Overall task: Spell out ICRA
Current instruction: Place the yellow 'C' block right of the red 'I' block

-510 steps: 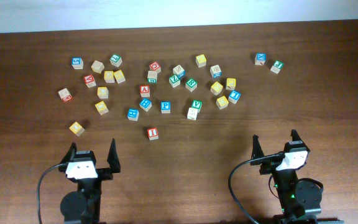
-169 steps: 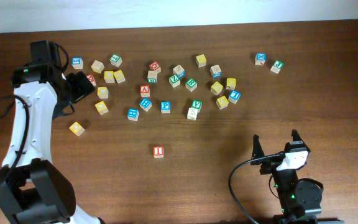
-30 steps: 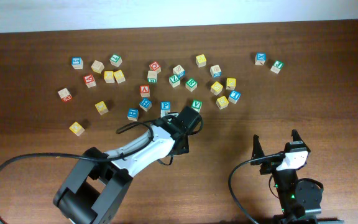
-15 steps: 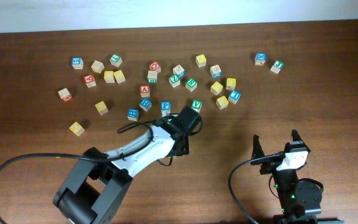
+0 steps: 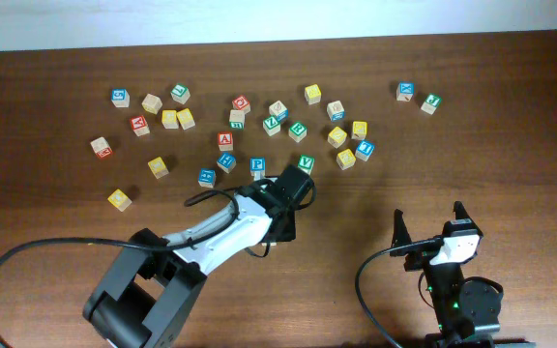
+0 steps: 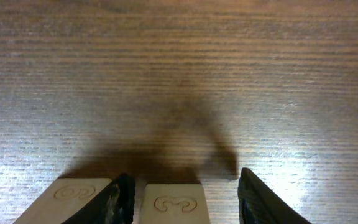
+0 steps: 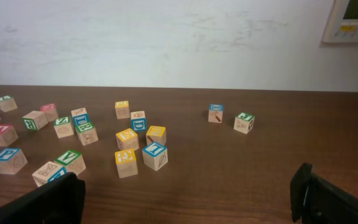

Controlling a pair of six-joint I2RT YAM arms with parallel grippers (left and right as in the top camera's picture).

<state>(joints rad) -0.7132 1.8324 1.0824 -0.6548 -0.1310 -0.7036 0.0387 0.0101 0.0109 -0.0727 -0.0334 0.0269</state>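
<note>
Looking at the left gripper [image 6: 184,180] gone slack, fingers parted around a pale square-edged wooden cube [image 6: 173,204], leaving a gap at one finger. Spotting a second matching cube [image 6: 79,194] just outside the other finger, both showing carved tops, letters unreadable, on the streaky brown table [image 6: 179,74]. Seeing the right gripper [image 7: 188,186] gaping wide, gripping nothing

Letters legible on the wooden cubes

From overhead, a red-framed cube [image 5: 224,139] shows A, a blue-lettered cube [image 5: 257,165] shows P, and a green cube [image 5: 305,162] shows V. The other cube faces are too small to read, as is the yellow label on the wall panel [image 7: 351,18].
</note>
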